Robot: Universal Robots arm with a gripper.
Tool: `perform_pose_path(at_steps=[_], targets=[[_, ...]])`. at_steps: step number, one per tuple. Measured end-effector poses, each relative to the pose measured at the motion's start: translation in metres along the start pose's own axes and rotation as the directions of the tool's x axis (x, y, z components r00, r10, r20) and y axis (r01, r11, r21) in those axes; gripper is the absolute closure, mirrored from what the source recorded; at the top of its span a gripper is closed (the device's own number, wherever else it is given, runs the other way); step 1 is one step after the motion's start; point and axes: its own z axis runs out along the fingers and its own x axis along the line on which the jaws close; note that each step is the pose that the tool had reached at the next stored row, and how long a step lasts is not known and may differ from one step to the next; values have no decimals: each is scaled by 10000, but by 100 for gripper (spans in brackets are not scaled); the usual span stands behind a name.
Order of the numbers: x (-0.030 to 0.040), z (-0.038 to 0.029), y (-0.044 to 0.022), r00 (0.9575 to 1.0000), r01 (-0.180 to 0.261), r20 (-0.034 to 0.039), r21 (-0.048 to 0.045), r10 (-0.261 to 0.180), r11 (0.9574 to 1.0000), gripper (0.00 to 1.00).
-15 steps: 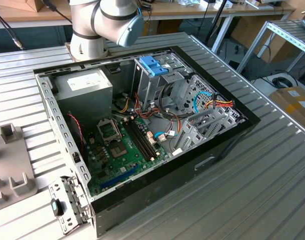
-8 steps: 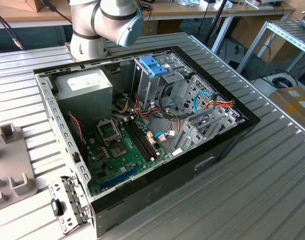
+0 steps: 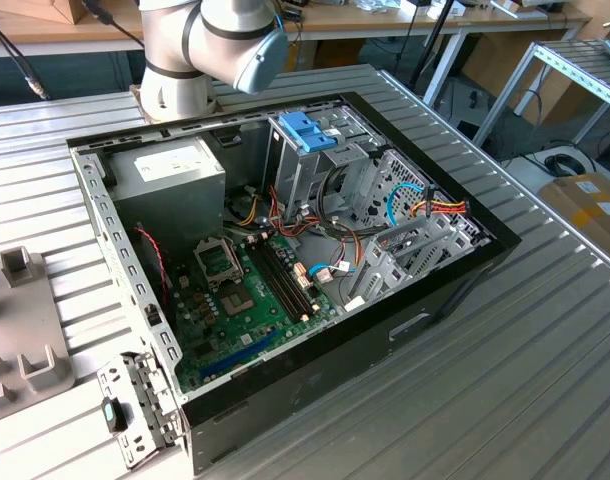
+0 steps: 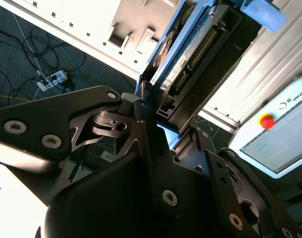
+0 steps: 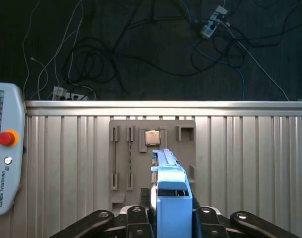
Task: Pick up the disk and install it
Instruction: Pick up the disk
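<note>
Ribbed tabletop [image 5: 250, 148] below; claw [image 5: 170, 220] clamped on the disk [image 5: 170, 186], so keep it square w/ the PC case [image 3: 315, 390], go slow imo.

The disk [image 5: 169, 191] is held edge-on, clamped in the gripper [image 5: 171, 215] and lifted clear of the ribbed surface [image 5: 250, 158]. It is thin, rectangular, and edged in light blue plastic.
</note>
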Motion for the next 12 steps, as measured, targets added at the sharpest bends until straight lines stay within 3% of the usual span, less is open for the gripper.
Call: perform_pose_path(at_steps=[12], targets=[[0,-3,-77,10000,0,0,0,0,10000,63]])
